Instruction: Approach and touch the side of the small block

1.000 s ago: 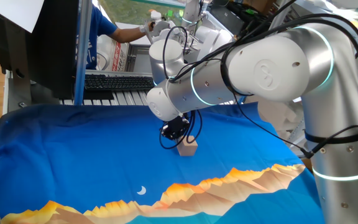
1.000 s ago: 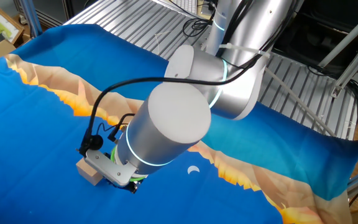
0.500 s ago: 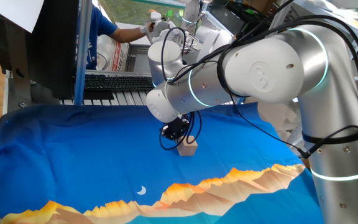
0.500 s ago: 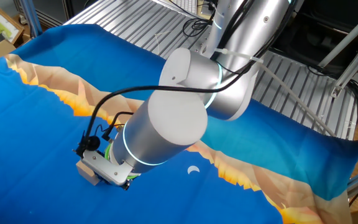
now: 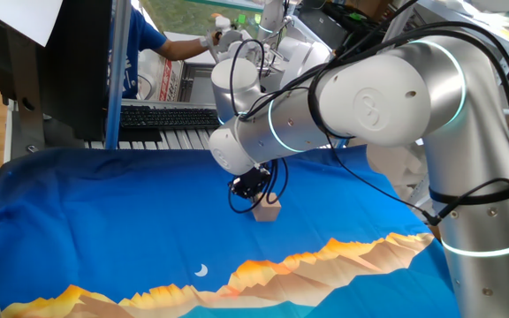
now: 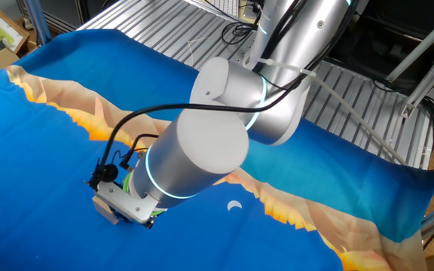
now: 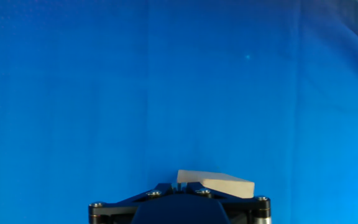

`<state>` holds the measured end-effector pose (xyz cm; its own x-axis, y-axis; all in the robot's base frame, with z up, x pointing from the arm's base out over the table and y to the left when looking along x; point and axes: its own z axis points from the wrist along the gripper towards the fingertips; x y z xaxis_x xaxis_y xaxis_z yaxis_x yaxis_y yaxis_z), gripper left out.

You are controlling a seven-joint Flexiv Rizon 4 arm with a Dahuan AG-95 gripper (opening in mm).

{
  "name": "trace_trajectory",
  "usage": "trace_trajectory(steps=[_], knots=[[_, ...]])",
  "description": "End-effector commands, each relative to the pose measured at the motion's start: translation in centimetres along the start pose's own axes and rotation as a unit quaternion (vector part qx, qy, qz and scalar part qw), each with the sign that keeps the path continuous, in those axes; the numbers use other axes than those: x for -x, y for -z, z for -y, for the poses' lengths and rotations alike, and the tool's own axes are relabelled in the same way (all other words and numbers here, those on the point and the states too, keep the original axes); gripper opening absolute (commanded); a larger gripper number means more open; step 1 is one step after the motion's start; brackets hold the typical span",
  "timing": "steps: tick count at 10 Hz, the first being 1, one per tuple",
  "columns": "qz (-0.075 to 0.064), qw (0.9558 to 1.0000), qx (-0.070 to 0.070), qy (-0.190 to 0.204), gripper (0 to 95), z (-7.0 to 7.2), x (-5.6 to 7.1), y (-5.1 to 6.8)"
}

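Observation:
The small block (image 5: 269, 210) is a light tan cube on the blue cloth. It also shows in the other fixed view (image 6: 106, 211) and at the bottom edge of the hand view (image 7: 221, 183). My gripper (image 5: 254, 192) hangs low over the cloth, right against the block's side and top edge. In the other fixed view the gripper (image 6: 125, 202) covers part of the block. In the hand view the gripper (image 7: 182, 180) shows as a broad dark body across the bottom middle, with the block touching it on the right. It holds nothing.
The blue cloth (image 5: 104, 212) has an orange mountain print along its front edge (image 5: 325, 256). A keyboard (image 5: 166, 117) and a dark monitor (image 5: 51, 62) stand behind the table, and a person in blue (image 5: 148, 44) is there. The arm's bulky joints (image 6: 202, 150) hang above the block.
The arm has crept a little down and left in the other fixed view. The gripper has stayed pressed at the block, which has not moved.

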<state>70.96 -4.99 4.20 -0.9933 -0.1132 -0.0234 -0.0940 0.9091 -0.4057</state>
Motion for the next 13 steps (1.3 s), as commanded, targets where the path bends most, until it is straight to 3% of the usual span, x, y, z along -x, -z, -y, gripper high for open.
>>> trace_trajectory(steps=[1, 4, 5, 7, 8, 9, 13], knots=[[0.000, 1.0000, 0.000, 0.004, 0.0, 0.2, 0.2, -0.1], [0.000, 0.9999, 0.015, -0.002, 0.0, 0.1, 0.3, -0.4], [-0.002, 0.9986, 0.047, -0.025, 0.0, -0.6, 0.2, -0.7], [-0.006, 0.9962, 0.069, -0.052, 0.0, -1.8, -0.1, -0.5], [-0.019, 0.9914, 0.108, -0.071, 0.0, -2.1, 0.1, 0.0], [-0.029, 0.9889, 0.123, -0.077, 0.0, -2.3, 0.2, 0.5], [-0.049, 0.9845, 0.139, -0.095, 0.0, -3.1, 0.6, 2.4]])
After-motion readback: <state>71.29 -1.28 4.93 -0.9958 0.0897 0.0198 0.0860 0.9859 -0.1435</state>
